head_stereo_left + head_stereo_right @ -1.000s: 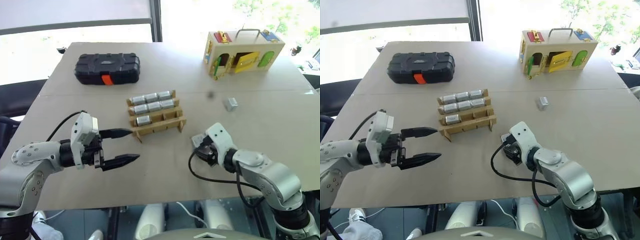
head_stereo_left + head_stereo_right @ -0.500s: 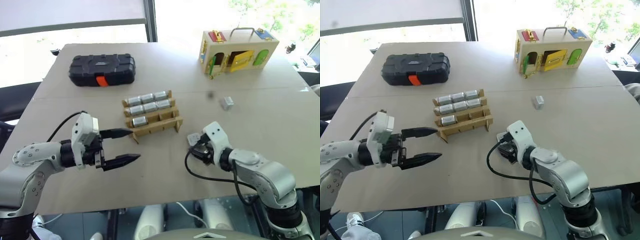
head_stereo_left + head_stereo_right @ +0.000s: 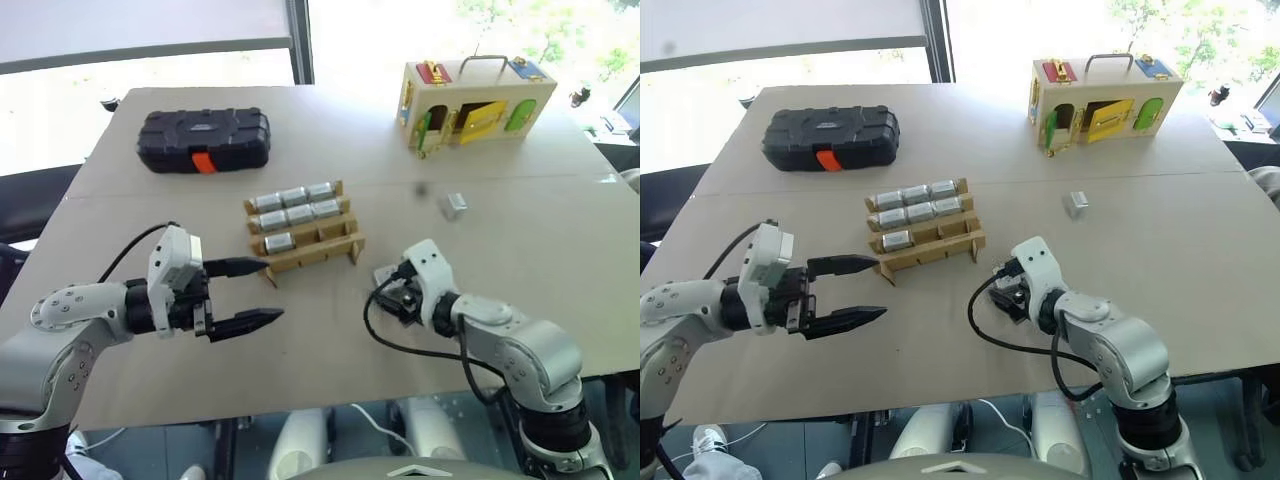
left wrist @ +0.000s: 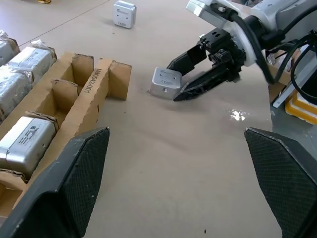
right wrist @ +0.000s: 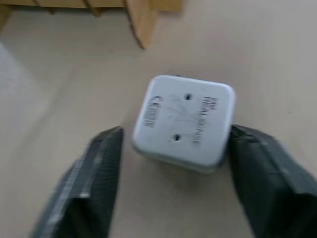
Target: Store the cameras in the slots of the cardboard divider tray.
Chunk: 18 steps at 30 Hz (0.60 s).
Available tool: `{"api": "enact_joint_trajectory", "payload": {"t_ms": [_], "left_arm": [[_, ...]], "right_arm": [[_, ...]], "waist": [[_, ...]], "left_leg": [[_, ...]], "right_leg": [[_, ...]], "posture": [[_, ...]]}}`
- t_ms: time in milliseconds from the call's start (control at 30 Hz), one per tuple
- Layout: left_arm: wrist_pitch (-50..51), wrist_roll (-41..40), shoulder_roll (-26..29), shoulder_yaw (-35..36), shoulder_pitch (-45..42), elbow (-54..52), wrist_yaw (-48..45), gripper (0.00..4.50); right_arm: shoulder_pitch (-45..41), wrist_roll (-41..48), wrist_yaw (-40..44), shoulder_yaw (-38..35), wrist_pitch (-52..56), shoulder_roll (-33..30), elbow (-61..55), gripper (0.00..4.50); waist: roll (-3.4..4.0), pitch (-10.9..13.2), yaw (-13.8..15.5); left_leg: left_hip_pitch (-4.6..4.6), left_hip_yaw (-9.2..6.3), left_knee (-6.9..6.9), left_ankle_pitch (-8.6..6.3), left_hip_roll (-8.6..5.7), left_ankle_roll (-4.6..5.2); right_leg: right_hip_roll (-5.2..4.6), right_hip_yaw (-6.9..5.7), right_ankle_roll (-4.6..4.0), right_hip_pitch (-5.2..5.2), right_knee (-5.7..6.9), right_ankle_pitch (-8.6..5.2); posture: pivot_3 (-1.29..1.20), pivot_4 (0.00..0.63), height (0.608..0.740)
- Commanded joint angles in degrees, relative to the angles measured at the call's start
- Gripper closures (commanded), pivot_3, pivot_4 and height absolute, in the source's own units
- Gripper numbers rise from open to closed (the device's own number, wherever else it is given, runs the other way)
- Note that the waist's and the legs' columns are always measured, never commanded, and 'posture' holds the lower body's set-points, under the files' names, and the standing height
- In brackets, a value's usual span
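The cardboard divider tray (image 3: 338, 246) stands mid-table with several silver cameras (image 3: 295, 197) in its back and middle rows and one in the front row (image 4: 26, 141). A camera (image 5: 183, 121) lies flat on the table just right of the tray. My right gripper (image 4: 173, 82) is open and straddles it closely: one finger (image 5: 257, 168) touches its side, the other (image 5: 94, 173) stands a sliver off. Another loose camera (image 3: 455, 205) lies farther back right. My left gripper (image 3: 272, 290) hangs wide open and empty off the tray's front-left corner.
A black case with an orange latch (image 3: 205, 138) sits at the back left. A pale wooden box with coloured doors (image 3: 475, 100) stands at the back right. Bare table lies between the two grippers, and the table's near edge runs just below them.
The whole picture has shifted a little with the head. My right gripper's fingers have drawn in around the camera on the table. The left arm has kept still.
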Motion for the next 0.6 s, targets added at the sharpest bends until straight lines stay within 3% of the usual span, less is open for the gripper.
{"api": "enact_joint_trajectory", "payload": {"t_ms": [33, 133, 233, 400, 600], "left_arm": [[-1.7, -1.0, 1.0, 0.3, -0.9, -1.3, -1.6, 0.0], [-1.9, -1.3, 1.1, -0.2, -2.0, -0.6, -2.1, 0.0], [2.3, -4.4, 0.0, -0.6, -4.5, -0.3, 0.4, 0.0], [20.9, -20.9, -1.0, -2.0, -11.7, -1.0, 11.6, 0.0], [33.4, -35.3, -7.5, -4.5, -21.3, 4.2, 30.6, 0.0]], "right_arm": [[-0.4, -0.7, 0.5, 1.1, -1.7, -1.8, -0.2, 2.61], [-1.1, -2.9, 3.2, 4.0, -8.0, -7.0, -1.1, 2.61], [-2.9, -7.6, 8.7, 7.6, -21.9, -14.4, -1.6, 2.61], [-7.7, -14.6, 21.4, 10.7, -47.3, -24.9, -0.7, 2.61], [-12.8, -18.8, 28.7, 11.3, -63.2, -26.6, 4.5, 2.61]], "waist": [[0.02, 0.0, 0.0], [0.04, 0.0, 0.1], [0.09, 0.1, 0.1], [0.07, 0.1, 0.1], [0.0, 0.1, 0.2]], "left_leg": [[-0.01, -0.01, 0.0, 0.0, 0.01, 0.0], [-0.02, -0.01, 0.0, 0.0, 0.01, 0.0], [-0.06, 0.0, 0.0, 0.0, -0.05, 0.0], [-0.08, -0.02, -0.01, -0.01, -0.07, 0.01], [-0.04, -0.09, -0.01, 0.0, -0.05, 0.01]], "right_leg": [[0.01, 0.0, 0.02, 0.0, 0.0, -0.01], [0.01, -0.01, 0.03, 0.0, 0.0, -0.02], [-0.05, -0.01, 0.06, -0.01, -0.04, -0.04], [-0.04, -0.02, 0.2, 0.0, -0.1, -0.06], [0.0, -0.03, 0.22, 0.05, -0.06, 0.16]], "posture": [[0.0, 0.15, 0.74], [0.0, 0.15, 0.74], [0.0, 0.15, 0.74], [0.0, 0.15, 0.74], [0.0, 0.15, 0.74]]}}
